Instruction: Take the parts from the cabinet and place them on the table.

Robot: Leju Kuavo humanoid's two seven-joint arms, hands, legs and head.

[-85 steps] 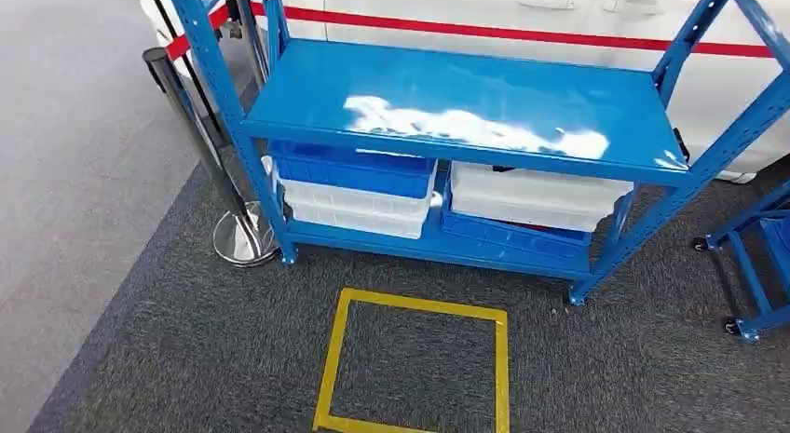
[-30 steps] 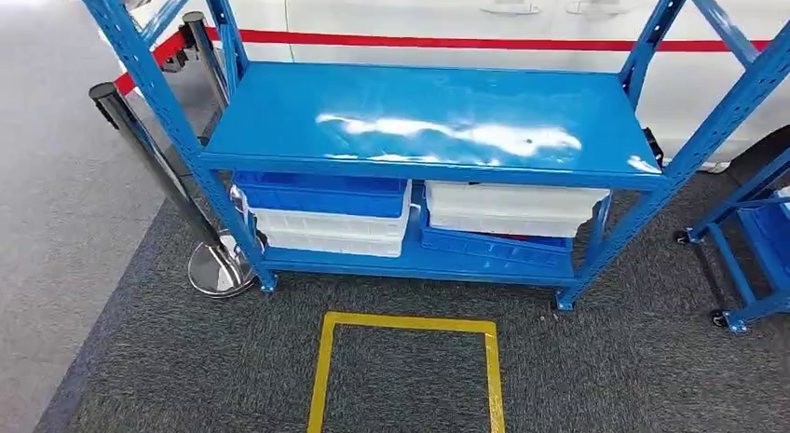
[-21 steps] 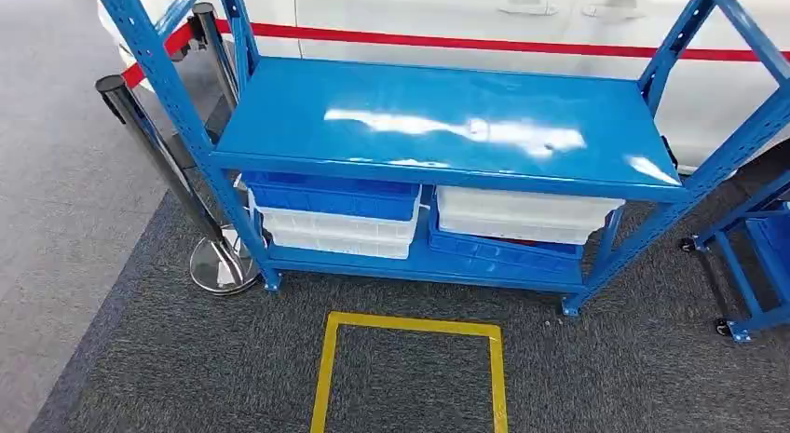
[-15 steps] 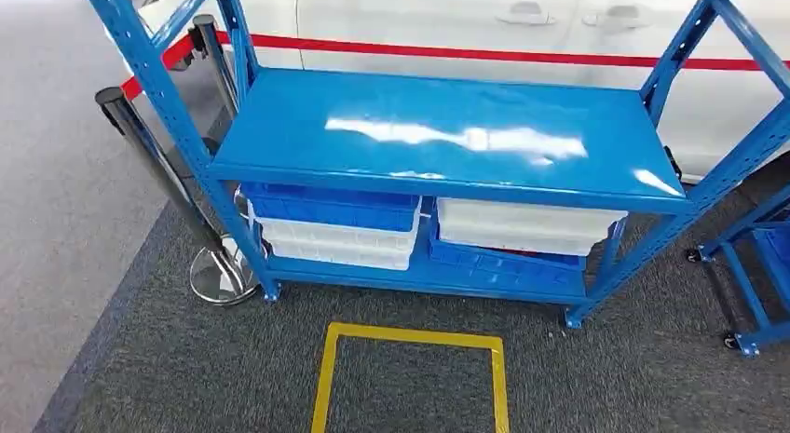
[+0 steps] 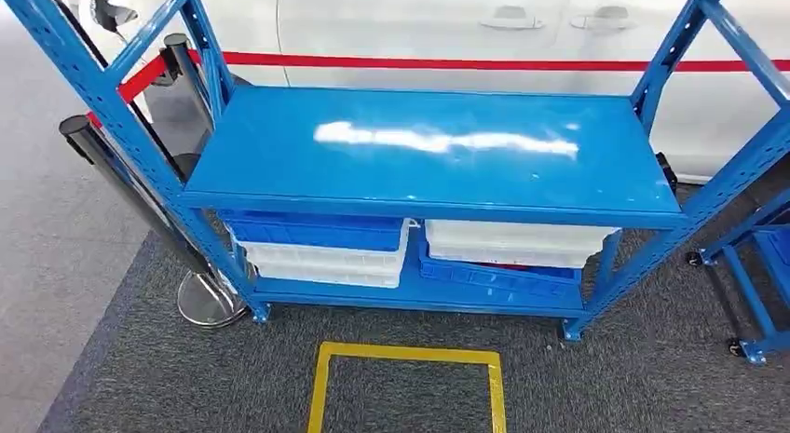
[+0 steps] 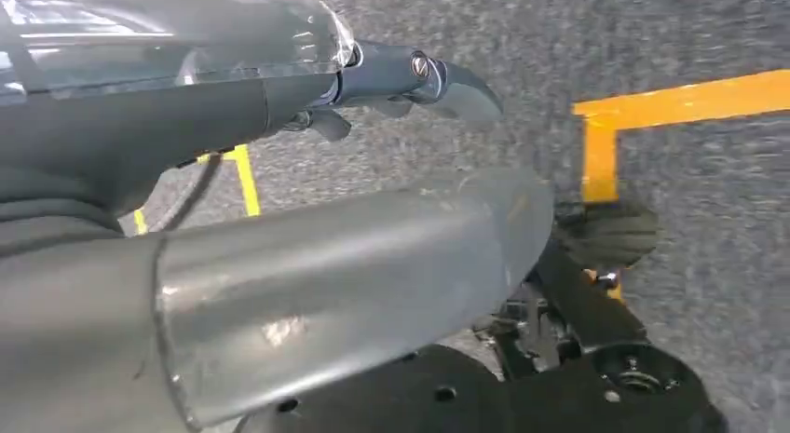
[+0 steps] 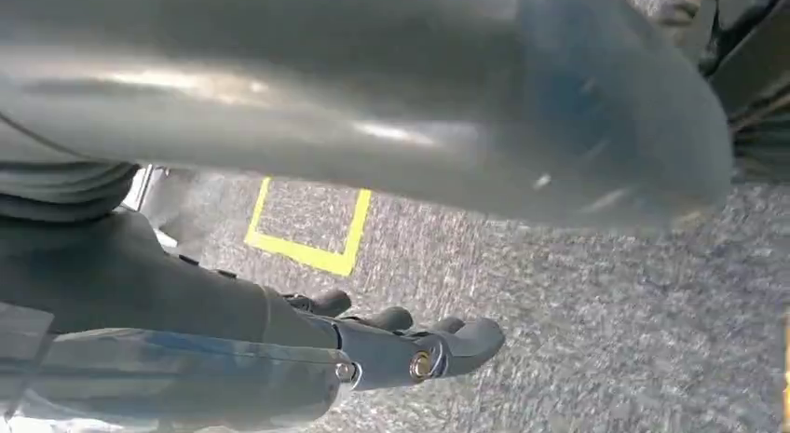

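While both arms hang at the robot's sides, the left hand [image 6: 410, 79] shows in the left wrist view above dark grey carpet, its dark fingers [image 6: 461, 87] loosely extended and holding nothing; the right hand [image 7: 410, 349] in the right wrist view is likewise empty, its fingers [image 7: 466, 340] slightly curled but apart over the same carpet. From the head view a blue metal cabinet [image 5: 429, 158] of open shelving stands directly ahead, its glossy middle shelf bare and reflecting light. On the bottom shelf sit stacked plastic bins: on the left a blue bin [image 5: 317, 233] rests on top of white bins [image 5: 321, 263], and on the right a white bin [image 5: 517, 243] lies on a blue bin [image 5: 498, 277] that sits tilted. Whether parts lie inside these bins cannot be told, since the shelf above hides their contents. A square outlined in yellow tape [image 5: 405, 377] marks the carpet just in front of the cabinet. Beside the cabinet's left leg stands a dark stanchion post [image 5: 130, 191] with a shiny round base, and a red belt runs from it. Behind the cabinet is a white vehicle [image 5: 419, 33] with door handles. At the right edge is part of a blue wheeled cart [image 5: 755, 293].
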